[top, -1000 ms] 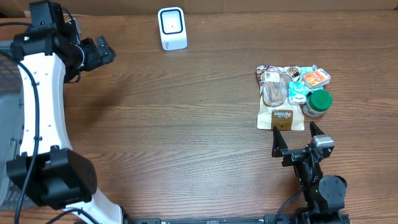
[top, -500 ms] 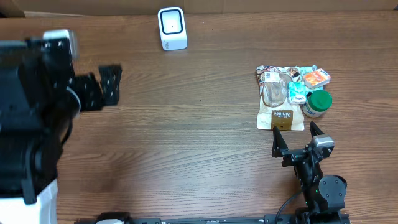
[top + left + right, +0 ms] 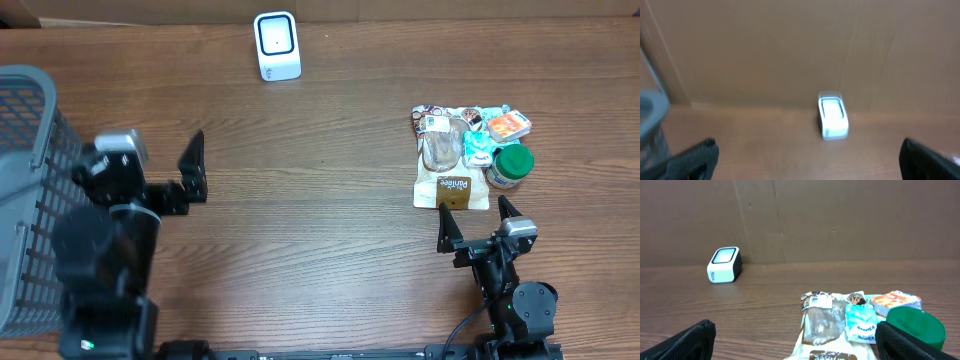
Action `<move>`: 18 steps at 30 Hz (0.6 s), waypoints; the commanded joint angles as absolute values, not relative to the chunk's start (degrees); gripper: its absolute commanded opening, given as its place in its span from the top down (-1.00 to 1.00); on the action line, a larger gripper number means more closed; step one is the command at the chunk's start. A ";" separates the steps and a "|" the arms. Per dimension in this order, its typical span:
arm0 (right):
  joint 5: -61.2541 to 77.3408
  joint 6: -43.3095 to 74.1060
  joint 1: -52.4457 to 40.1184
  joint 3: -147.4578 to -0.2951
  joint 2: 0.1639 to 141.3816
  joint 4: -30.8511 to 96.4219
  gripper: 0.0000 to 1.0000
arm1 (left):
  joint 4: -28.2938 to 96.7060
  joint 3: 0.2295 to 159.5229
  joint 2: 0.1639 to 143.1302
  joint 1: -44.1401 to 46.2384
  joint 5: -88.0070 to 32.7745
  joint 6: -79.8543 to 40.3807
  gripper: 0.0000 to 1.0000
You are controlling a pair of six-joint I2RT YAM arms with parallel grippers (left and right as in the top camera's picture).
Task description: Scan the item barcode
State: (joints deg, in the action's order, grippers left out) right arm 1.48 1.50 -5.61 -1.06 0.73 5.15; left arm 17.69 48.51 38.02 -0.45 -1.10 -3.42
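The white barcode scanner (image 3: 277, 45) stands at the table's far edge; it is also in the left wrist view (image 3: 833, 116) and the right wrist view (image 3: 723, 264). The items lie in a pile at the right: a bread bag (image 3: 449, 160), a teal packet (image 3: 478, 148), an orange packet (image 3: 508, 124) and a green-lidded jar (image 3: 511, 165). My right gripper (image 3: 476, 222) is open just in front of the bread bag (image 3: 822, 322), holding nothing. My left gripper (image 3: 160, 165) is open at the left, raised, facing the scanner from far off.
A grey mesh basket (image 3: 25, 200) stands at the table's left edge, close beside the left arm, and its rim (image 3: 650, 115) shows in the left wrist view. A brown cardboard wall runs along the back of the table.
The left arm has swung from the far left corner down towards the front left, uncovering the basket. Its jaws stay open. The right arm and the items have not moved.
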 commanded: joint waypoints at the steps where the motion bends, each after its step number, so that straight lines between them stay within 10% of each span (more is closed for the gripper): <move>1: 1.13 1.45 -5.34 -0.47 0.16 4.82 -1.00 | 4.14 34.30 29.76 -0.34 -1.50 2.92 -0.99; 18: 1.13 1.43 -5.34 -0.47 0.16 4.82 -1.00 | -1.06 0.27 0.25 -1.83 -1.50 17.82 -0.99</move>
State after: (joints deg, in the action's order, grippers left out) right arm 1.45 1.48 -5.61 -1.06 0.67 5.10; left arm -3.51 1.21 2.44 -1.61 -1.26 14.92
